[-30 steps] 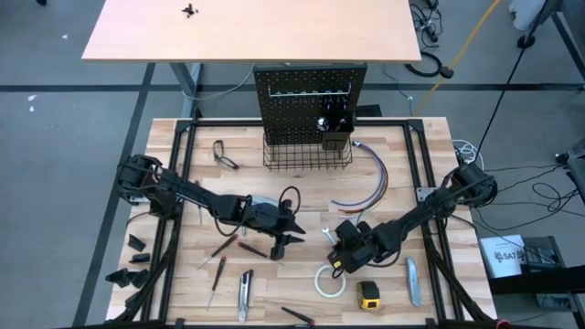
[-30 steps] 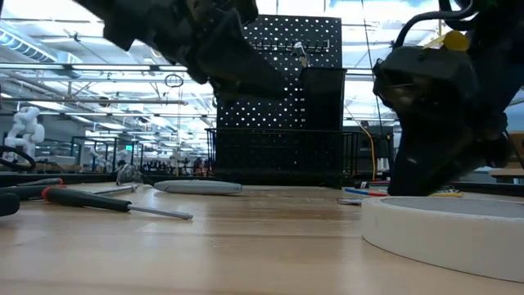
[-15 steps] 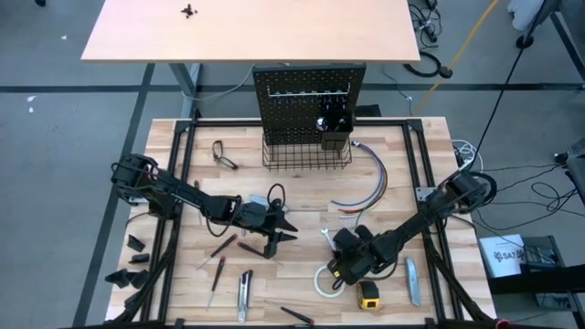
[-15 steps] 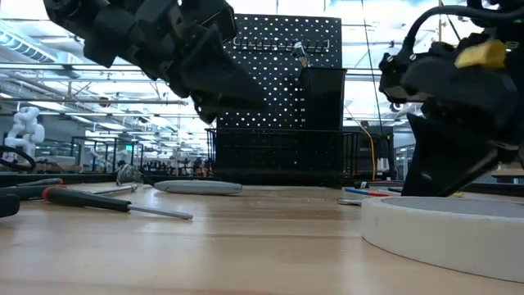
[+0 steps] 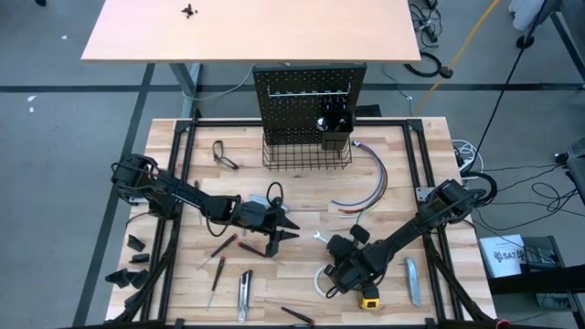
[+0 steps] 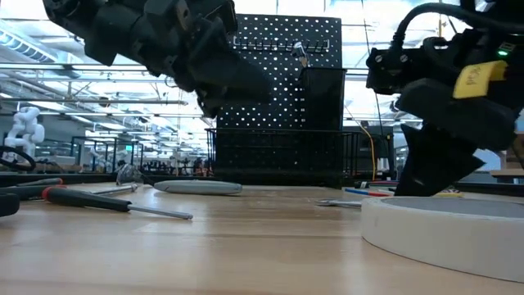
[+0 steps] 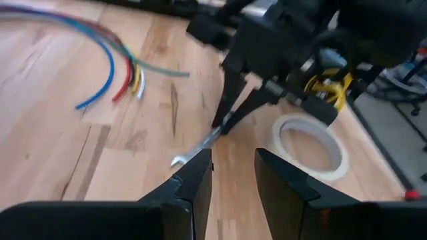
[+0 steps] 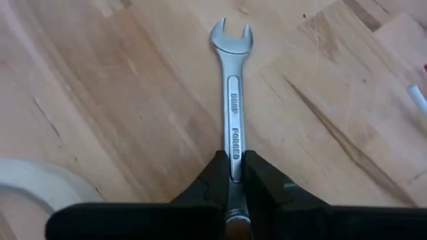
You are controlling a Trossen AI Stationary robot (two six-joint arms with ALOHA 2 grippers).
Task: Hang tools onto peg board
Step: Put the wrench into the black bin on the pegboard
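Wrench [image 8: 233, 100], one silver open-ended piece with embossed lettering reading "DROP FORGED", is lying flat on the counter [image 8: 120, 100] beside the white tape roll [image 7: 308, 145]. Right hand [image 8: 232, 175] is pinching its shaft. Left hand [image 7: 233, 175] is hovering nearby, fingers slightly apart, gripping nothing.

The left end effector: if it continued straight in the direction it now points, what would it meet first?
Probably the silver wrench, whose open end lies on the table just ahead of the left end effector. Behind it comes the right end effector, shut on that wrench. Depth is unclear.
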